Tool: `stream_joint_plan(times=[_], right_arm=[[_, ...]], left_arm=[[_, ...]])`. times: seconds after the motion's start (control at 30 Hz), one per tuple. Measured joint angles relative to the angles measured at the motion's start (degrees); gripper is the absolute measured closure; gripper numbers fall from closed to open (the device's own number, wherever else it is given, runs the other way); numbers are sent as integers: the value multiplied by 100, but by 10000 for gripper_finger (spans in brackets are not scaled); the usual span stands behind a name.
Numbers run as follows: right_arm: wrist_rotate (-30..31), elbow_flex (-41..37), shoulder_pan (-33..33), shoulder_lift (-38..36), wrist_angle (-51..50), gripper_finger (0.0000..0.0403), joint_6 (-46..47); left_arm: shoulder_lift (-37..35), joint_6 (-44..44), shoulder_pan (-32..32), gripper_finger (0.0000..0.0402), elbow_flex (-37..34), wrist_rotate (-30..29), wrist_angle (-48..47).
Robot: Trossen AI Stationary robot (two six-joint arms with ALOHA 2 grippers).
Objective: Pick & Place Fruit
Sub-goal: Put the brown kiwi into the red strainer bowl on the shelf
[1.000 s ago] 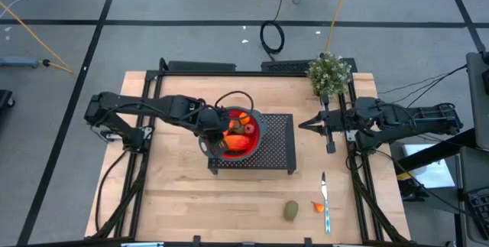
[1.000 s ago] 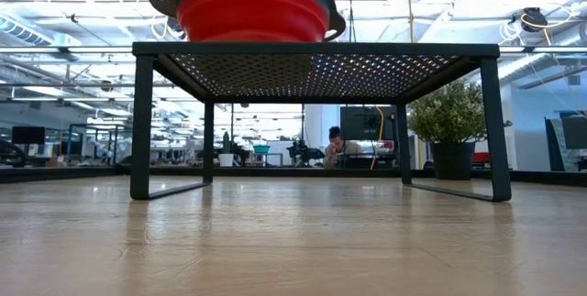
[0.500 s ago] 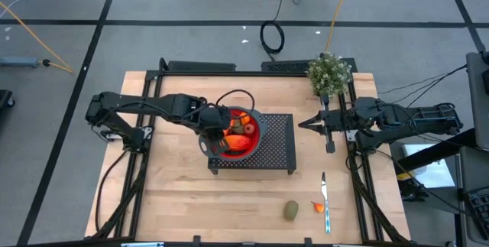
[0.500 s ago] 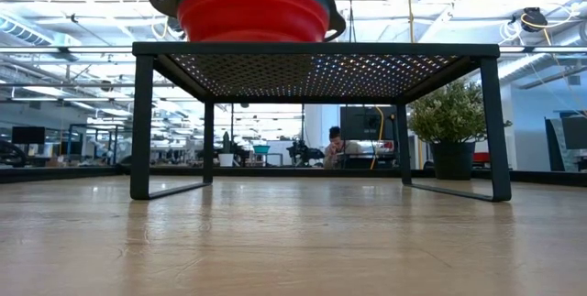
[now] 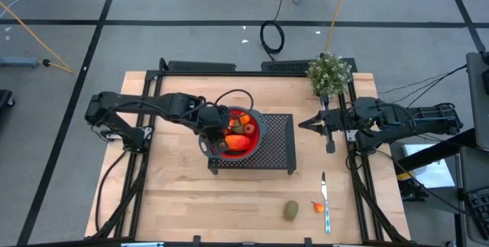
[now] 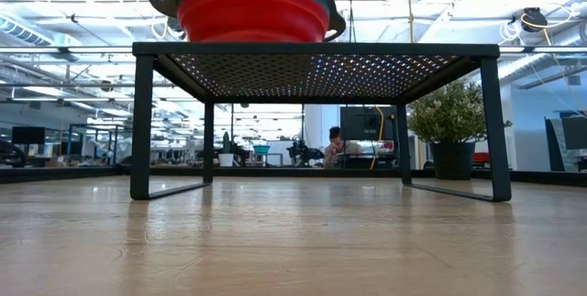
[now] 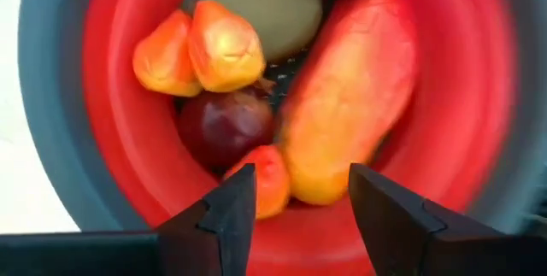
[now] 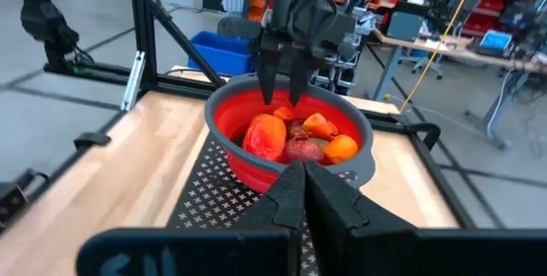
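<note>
A red bowl (image 5: 248, 146) with a grey rim stands on a black perforated rack (image 5: 279, 149), also seen in the low view as the bowl (image 6: 252, 10) on the rack (image 6: 312, 50). In the bowl lie a long orange fruit (image 7: 346, 96), a dark red round one (image 7: 224, 126), a brownish-green oval (image 7: 261, 7) and small orange pieces (image 7: 197, 49). My left gripper (image 7: 299, 216) hangs open over the bowl, fingers pointing down above the fruit. My right gripper (image 5: 300, 124) waits shut at the right, pointing level toward the rack.
On the table's near right lie another brownish-green oval (image 5: 291, 211), a tiny orange bit (image 5: 318, 206) and a slim utensil (image 5: 325, 201). A potted plant (image 5: 329, 73) stands at the far right corner. Bare wood lies in front of the rack.
</note>
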Motion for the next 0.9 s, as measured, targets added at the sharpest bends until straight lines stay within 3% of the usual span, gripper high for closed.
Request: stream_joint_plan(times=[0.1, 0.23, 0.47, 0.9], right_arm=[[-49, -1, 1, 0, -43, 399, 385], [-687, -1, 10, -2, -344, 399, 773], [-1479, 0, 338, 0, -740, 399, 1364], [-1512, 0, 1790, 61, -742, 399, 1470]], left_arm=[[-10, -298, 4, 215, 296, 75, -118], [-16, -372, -146, 226, 605, 5, -147], [-75, -379, -616, 262, 739, -634, -169], [-202, -1179, -1427, 348, 741, -1507, 93]])
